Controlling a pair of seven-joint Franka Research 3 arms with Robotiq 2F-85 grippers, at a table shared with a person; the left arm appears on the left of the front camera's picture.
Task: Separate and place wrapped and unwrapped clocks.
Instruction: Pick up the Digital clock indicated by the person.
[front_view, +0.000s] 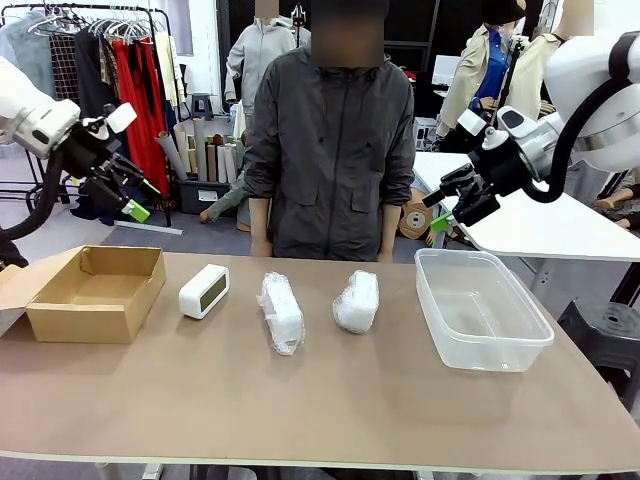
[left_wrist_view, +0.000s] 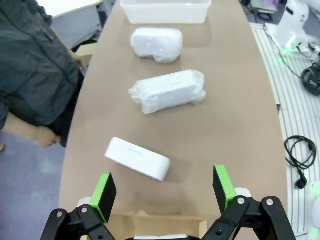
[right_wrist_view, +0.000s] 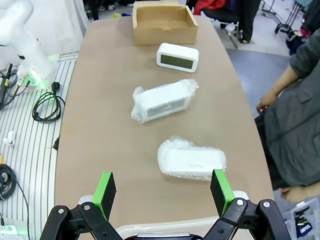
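Observation:
On the brown table lie a bare white clock (front_view: 204, 291) (left_wrist_view: 137, 159) (right_wrist_view: 177, 57) and two wrapped clocks in crinkly plastic: a long one (front_view: 281, 312) (left_wrist_view: 168, 91) (right_wrist_view: 162, 100) in the middle and a rounder one (front_view: 356, 301) (left_wrist_view: 156, 44) (right_wrist_view: 192, 160) to its right. My left gripper (front_view: 133, 196) (left_wrist_view: 164, 190) hangs open high above the cardboard box. My right gripper (front_view: 447, 213) (right_wrist_view: 163, 192) hangs open above the tub's far end. Both are empty and far from the clocks.
An open brown cardboard box (front_view: 95, 292) (right_wrist_view: 164, 22) sits at the table's left. A clear plastic tub (front_view: 480, 308) (left_wrist_view: 166, 10) stands at the right. A person in a dark jacket (front_view: 330, 140) stands at the far edge, hands down.

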